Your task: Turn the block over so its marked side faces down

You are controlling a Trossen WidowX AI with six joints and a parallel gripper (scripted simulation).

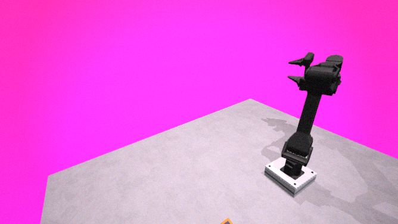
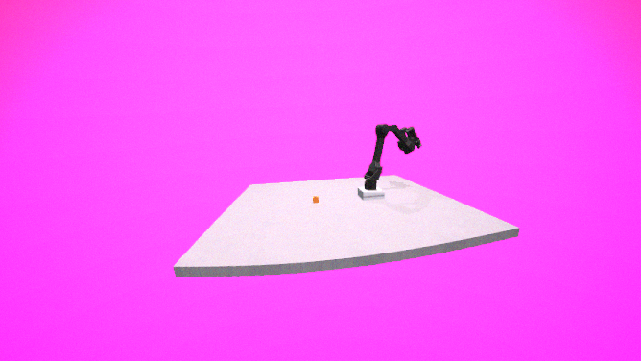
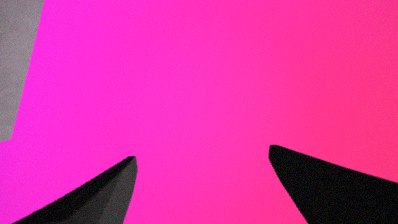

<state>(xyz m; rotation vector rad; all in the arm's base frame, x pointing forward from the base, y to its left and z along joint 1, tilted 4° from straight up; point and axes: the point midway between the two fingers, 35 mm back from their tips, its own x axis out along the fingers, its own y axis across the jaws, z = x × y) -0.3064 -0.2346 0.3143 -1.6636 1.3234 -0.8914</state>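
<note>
The block (image 1: 227, 221) (image 2: 316, 199) is small and orange. In the top view only its far corner shows at the bottom edge, with a dark patch inside an orange border on its upper face. In the exterior view it rests on the table (image 1: 149, 179) (image 2: 288, 235), left of the arm's base. My gripper (image 1: 288, 70) (image 3: 202, 152) is open and empty, high up and far from the block. The block is not in the wrist view.
The arm's white base (image 1: 307, 176) (image 2: 370, 193) stands on the table, to the right of the block in the exterior view. The table's far edges show behind the arm. A strip of the grey table (image 3: 17, 60) shows at the left of the wrist view.
</note>
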